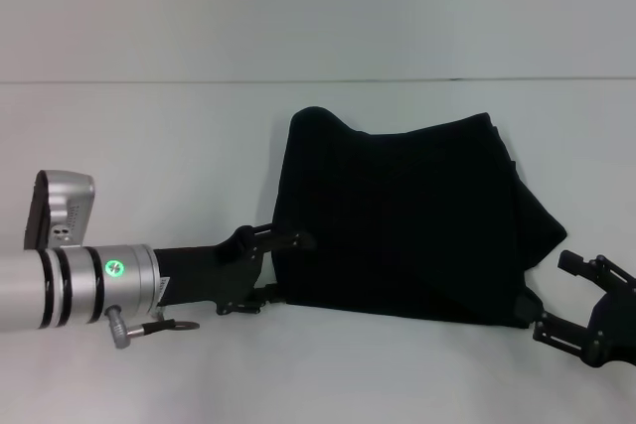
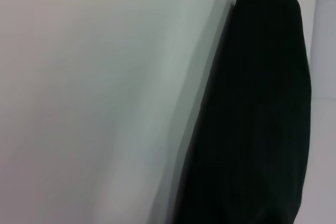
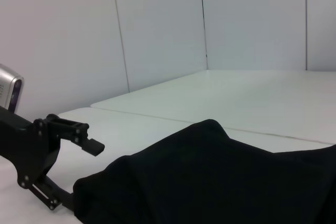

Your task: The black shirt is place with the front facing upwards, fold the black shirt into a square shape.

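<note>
Two grippers flank the shirt, which lies folded into a rough block on the white table. Left gripper, fingers apart, sits at its near-left corner. Right gripper, fingers spread, is just off the near-right corner.

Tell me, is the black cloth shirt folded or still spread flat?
Folded: the black cloth shirt lies as a compact, roughly square bundle with layered edges on its right side, no sleeves spread out and no chest lettering showing.
</note>
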`<control>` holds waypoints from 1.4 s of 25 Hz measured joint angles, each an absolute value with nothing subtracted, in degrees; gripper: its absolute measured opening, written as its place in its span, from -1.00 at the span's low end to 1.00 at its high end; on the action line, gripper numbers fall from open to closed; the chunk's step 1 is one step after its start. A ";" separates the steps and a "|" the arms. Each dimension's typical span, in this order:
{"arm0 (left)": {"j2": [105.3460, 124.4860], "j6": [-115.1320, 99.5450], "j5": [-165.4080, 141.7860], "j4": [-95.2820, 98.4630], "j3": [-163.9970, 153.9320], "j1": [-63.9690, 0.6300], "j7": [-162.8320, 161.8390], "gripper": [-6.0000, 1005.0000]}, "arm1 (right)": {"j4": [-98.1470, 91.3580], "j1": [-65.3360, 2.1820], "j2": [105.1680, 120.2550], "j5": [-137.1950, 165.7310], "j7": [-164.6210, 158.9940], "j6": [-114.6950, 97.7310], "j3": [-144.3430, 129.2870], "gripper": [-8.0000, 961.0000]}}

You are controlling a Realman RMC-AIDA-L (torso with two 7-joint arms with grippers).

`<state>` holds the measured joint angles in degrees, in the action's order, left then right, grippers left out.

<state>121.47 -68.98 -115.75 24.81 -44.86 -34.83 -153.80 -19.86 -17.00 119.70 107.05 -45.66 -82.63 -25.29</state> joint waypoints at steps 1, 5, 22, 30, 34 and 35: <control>121.47 -68.76 -115.74 24.84 -45.34 -34.99 -153.80 0.88 | -19.87 -17.02 119.70 107.05 -45.65 -82.63 -25.26 0.96; 121.44 -67.68 -115.75 25.22 -46.90 -35.44 -153.72 0.87 | -19.83 -17.16 119.70 107.05 -45.63 -82.63 -25.22 0.96; 121.06 -65.37 -115.75 25.86 -52.77 -37.36 -151.94 0.07 | -19.88 -16.88 119.61 107.05 -45.85 -83.18 -23.82 0.96; 120.97 -65.12 -115.85 25.85 -54.40 -37.40 -152.22 -0.49 | -19.88 -16.79 119.61 107.05 -45.86 -83.46 -23.79 0.96; 121.00 -65.58 -115.85 26.04 -54.76 -37.30 -152.22 -0.65 | -19.87 -16.79 119.61 107.05 -45.90 -83.54 -23.41 0.96; 120.93 -65.95 -115.85 26.11 -54.76 -37.21 -152.21 -0.69 | -19.86 -16.78 119.61 107.05 -45.92 -83.59 -23.19 0.96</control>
